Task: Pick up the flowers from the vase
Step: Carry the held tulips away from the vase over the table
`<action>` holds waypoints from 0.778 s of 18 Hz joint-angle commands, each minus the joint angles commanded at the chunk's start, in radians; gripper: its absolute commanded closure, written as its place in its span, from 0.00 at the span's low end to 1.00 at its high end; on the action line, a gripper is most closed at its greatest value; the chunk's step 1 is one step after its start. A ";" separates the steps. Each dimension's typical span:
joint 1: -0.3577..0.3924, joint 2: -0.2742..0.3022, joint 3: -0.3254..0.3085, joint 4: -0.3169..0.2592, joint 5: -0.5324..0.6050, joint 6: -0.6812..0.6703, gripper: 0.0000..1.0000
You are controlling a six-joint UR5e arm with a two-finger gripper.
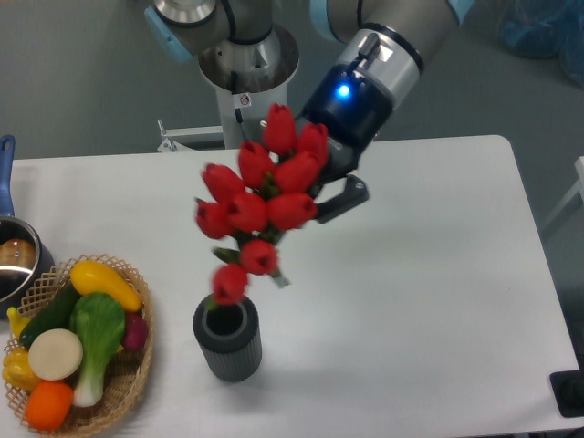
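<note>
The flowers (260, 205), a bunch of red tulip buds with a few green leaves, hang tilted in the air above the table. Their stems are hidden behind the buds. My gripper (328, 193) is right behind the bunch at its upper right and is shut on the flowers; one black finger (345, 195) shows past the buds. The dark grey ribbed vase (227, 339) stands upright on the white table below and left of the bunch. Its round mouth is empty, and the lowest bud hangs just above its rim.
A woven wicker basket (137, 374) of toy vegetables sits at the front left corner. A metal pot (14, 260) with a blue handle stands at the left edge. The robot base (246, 68) rises behind the table's far edge.
</note>
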 joint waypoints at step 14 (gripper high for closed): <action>0.127 0.026 -0.109 -0.008 0.239 0.230 0.64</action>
